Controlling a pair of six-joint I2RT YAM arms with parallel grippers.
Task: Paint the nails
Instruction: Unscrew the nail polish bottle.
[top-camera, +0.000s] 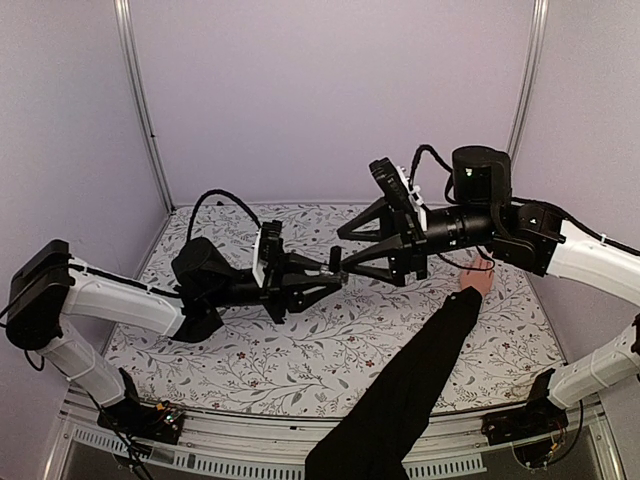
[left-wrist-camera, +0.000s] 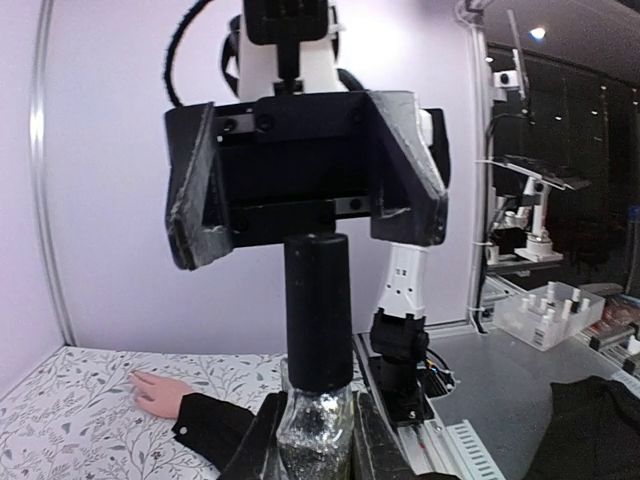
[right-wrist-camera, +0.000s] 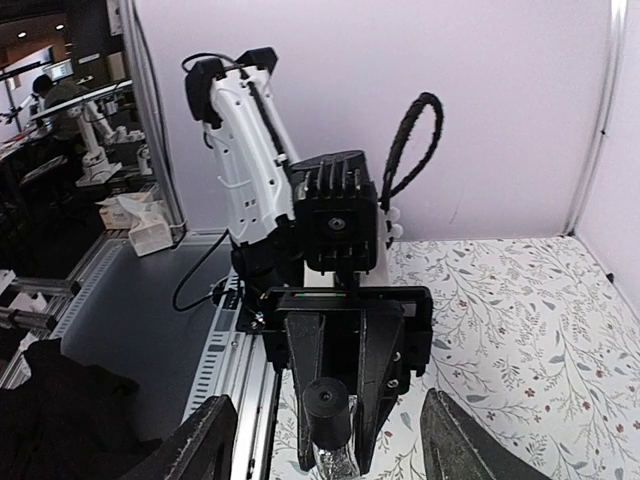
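Uncapping step: your left claw (left-wrist-camera: 315, 445) clamps the bottle (left-wrist-camera: 315, 425), right claw (right-wrist-camera: 325, 450) hangs spread over its cap (left-wrist-camera: 318, 310). Nails (top-camera: 484, 268) rest by the worktop's (top-camera: 300, 350) right edge. Next: close squarely on cap, twist.

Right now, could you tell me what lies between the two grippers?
A black-capped bottle, held by the left gripper, facing the open right gripper; left wrist view.

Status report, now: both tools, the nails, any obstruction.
Left tool shut on bottle, cap on. Right tool open around cap. Hand flat on table, nails too small to judge. No obstruction seen.
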